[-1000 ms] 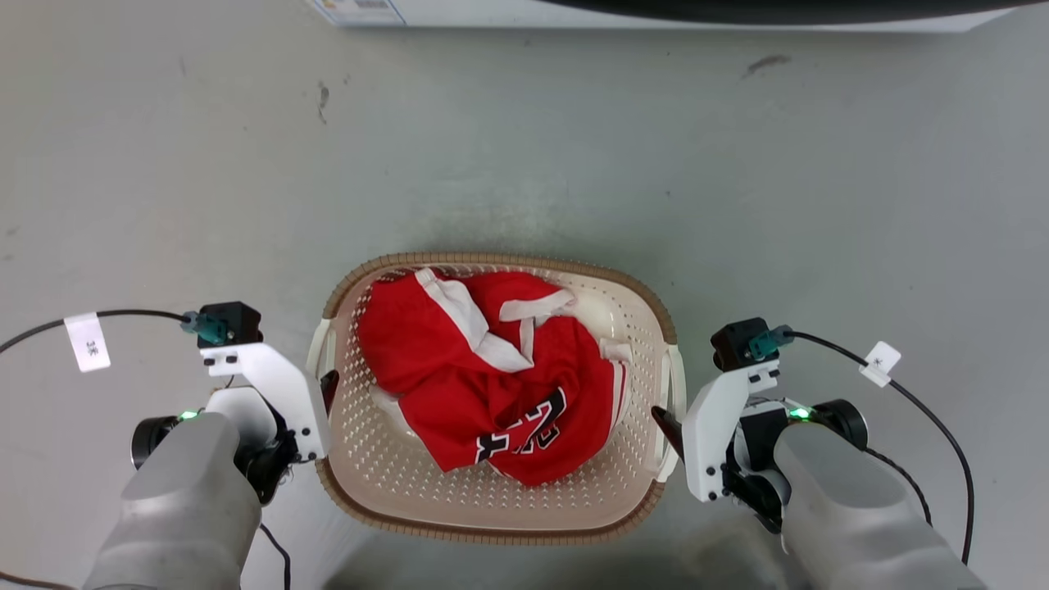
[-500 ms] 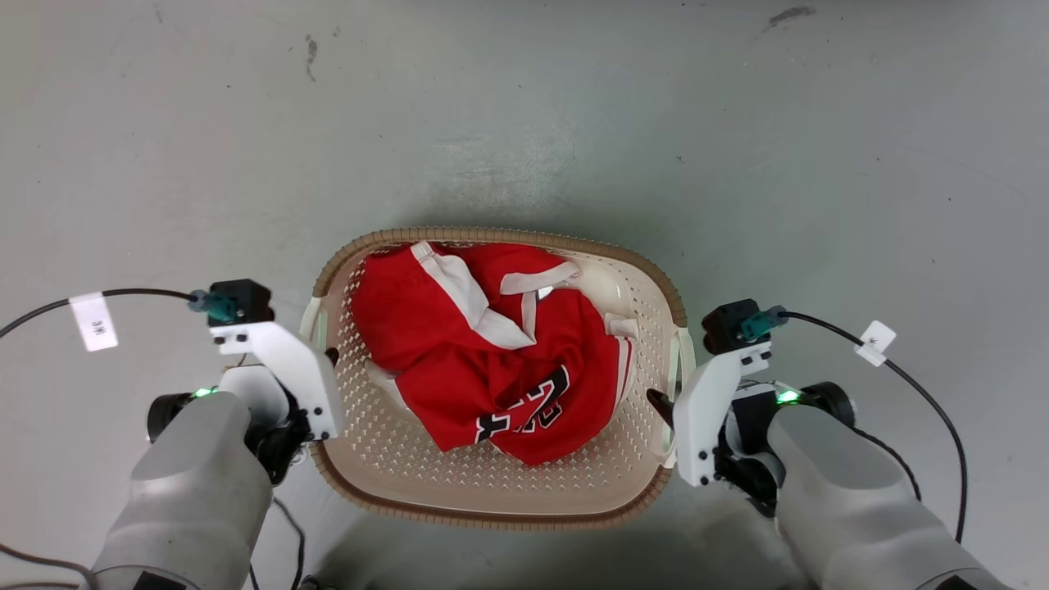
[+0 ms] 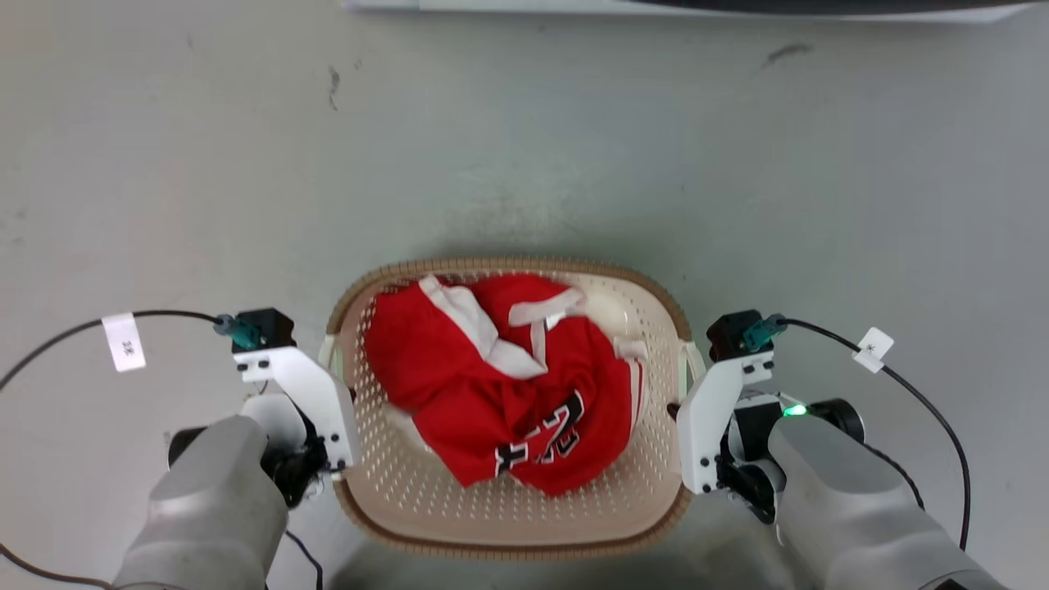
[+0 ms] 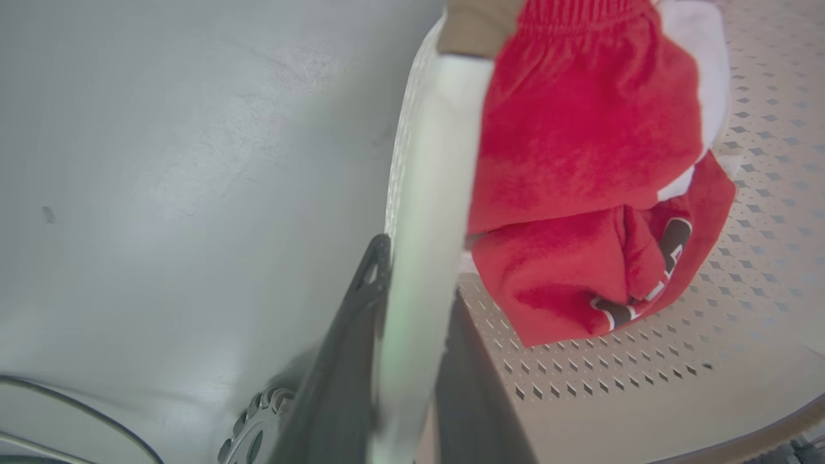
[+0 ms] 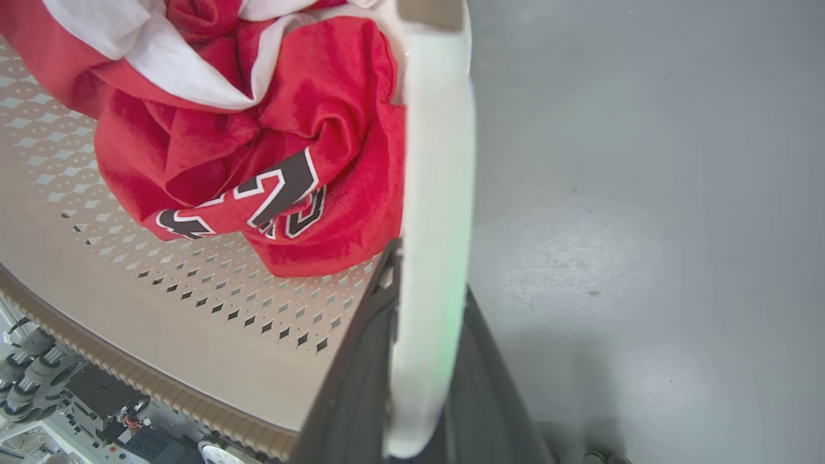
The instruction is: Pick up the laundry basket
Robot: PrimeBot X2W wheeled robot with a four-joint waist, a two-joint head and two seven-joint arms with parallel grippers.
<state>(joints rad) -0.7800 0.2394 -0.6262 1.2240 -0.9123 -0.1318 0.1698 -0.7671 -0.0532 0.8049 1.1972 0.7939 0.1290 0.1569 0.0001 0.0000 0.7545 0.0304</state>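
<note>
In the head view, the laundry basket (image 3: 508, 266) sits centred before the robot on the grey floor (image 3: 164, 164), with a red jersey (image 3: 508, 393) heaped inside. The left end effector (image 3: 348, 401) meets the left handle (image 3: 329, 354) and the right end effector (image 3: 677, 410) meets the right handle (image 3: 695, 360), roughly level with each other. Whether the base is clear of the floor I cannot tell.

In the left wrist view, the left end effector (image 4: 412, 290) is clamped on the pale handle. One dark finger (image 4: 361, 309) is outside it and the other against the perforated wall, and the bite looks deep.

In the right wrist view, the right end effector (image 5: 428, 283) grips its handle the same way, fingers (image 5: 367, 335) on either side.

The lift should go best with both arms rising straight up at one rate and their spacing fixed. Squeezing inward or pulling apart would likely flex the thin plastic and tilt the load.
</note>
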